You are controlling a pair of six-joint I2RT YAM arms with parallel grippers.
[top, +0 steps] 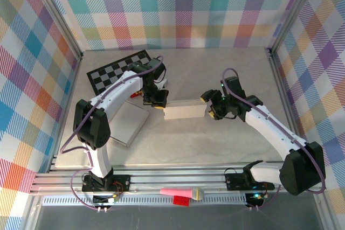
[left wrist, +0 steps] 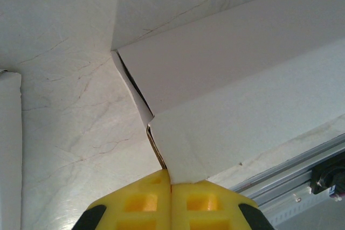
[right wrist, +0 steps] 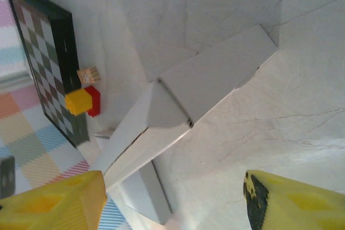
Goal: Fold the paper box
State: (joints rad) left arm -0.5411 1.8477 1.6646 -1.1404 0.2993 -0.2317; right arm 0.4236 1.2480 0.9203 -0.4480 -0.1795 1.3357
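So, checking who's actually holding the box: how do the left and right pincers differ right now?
The left pincer is shut, pinching the paper box at a corner; the right pincer stands open, gripping nothing. The left pincer touches the box; the right pincer hangs clear of its other end. Both are yellow-tipped.

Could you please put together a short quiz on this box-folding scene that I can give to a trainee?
1. True or false: the right gripper has its jaws shut.
2. In the top view, where is the left gripper relative to the paper box? A) at its left end B) at its right end C) far off, over the front rail
3. Short answer: what pattern does the board at the far left of the table carry?
Key: 1 false, its fingers stand wide apart. 2 A. 3 black and white checks.
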